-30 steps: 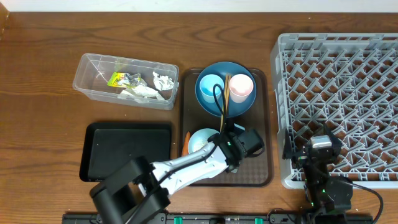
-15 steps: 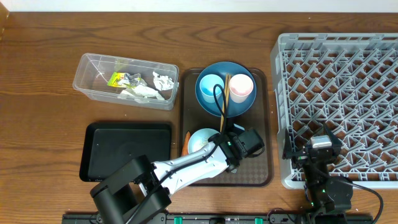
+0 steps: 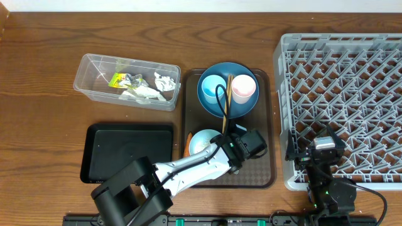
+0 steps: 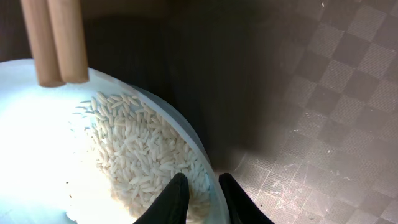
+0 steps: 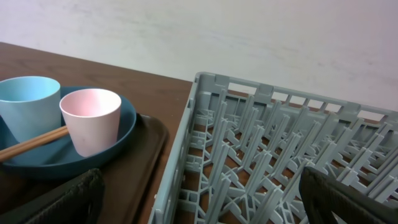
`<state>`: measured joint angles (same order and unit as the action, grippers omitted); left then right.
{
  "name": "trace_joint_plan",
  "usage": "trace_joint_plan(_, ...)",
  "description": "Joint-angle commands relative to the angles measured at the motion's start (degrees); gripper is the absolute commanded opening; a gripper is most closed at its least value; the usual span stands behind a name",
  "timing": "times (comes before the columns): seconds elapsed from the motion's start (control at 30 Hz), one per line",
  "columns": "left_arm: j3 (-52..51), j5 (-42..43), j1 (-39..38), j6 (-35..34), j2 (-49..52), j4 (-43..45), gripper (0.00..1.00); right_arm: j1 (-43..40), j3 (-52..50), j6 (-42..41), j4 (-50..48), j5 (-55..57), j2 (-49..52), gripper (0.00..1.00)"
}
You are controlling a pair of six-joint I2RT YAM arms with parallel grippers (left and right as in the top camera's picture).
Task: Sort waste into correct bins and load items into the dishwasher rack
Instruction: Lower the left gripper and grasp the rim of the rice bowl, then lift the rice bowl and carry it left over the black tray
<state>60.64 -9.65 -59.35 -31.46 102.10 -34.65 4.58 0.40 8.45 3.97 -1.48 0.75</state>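
My left gripper [image 4: 205,199] is closing around the right rim of the pale bowl [image 4: 56,162], one finger inside and one outside. Loose white rice [image 4: 137,149] lies in the bowl. From overhead, the bowl [image 3: 202,140] sits at the front of the brown tray [image 3: 264,169], with an orange carrot piece [image 3: 188,138] by its left side. Behind it, the dark-blue plate [image 3: 227,107] carries a light-blue cup [image 3: 212,85], a pink cup [image 3: 244,88] and the chopsticks [image 3: 227,94]. My right gripper [image 5: 205,208] hangs open at the grey rack's [image 3: 345,94] front-left corner, holding nothing.
The clear tub [image 3: 94,69] at the back left holds a yellow-green wrapper [image 3: 117,80], foil [image 3: 135,80] and white tissue [image 3: 164,81]. The black tray [image 3: 129,152] lies left of the brown tray. My left arm crosses over the black tray's front right corner.
The left jaws have closed slightly around the bowl's rim. Both arms and everything on the table stay where they were.
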Motion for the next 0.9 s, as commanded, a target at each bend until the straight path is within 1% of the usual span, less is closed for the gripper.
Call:
trace_joint_plan(0.0, 0.0, -2.0, 0.3, 1.0, -1.3, -0.4, 0.21, -0.8, -0.1, 0.4, 0.2, 0.0, -0.1, 0.99)
trace_joint_plan(0.43, 0.0, -2.0, 0.3, 0.9, -2.3, -0.4, 0.21, -0.8, -0.1, 0.4, 0.2, 0.0, -0.1, 0.99)
trace_joint_plan(0.53, 0.0, -2.0, 0.3, 0.9, -2.3, -0.4, 0.19, -0.8, -0.1, 0.4, 0.2, 0.0, -0.1, 0.99)
trace_joint_plan(0.57, 0.0, -2.0, 0.3, 0.9, -2.3, -0.4, 0.14, -0.8, -0.1, 0.4, 0.2, 0.0, -0.1, 0.99)
trace_joint_plan(0.67, 0.0, -2.0, 0.3, 1.0, -2.3, -0.4, 0.07, -0.8, -0.1, 0.4, 0.2, 0.0, -0.1, 0.99)
trace_joint_plan(0.87, 0.0, -2.0, 0.3, 0.9, -2.5, -0.9, 0.06, -0.8, -0.1, 0.4, 0.2, 0.0, -0.1, 0.99)
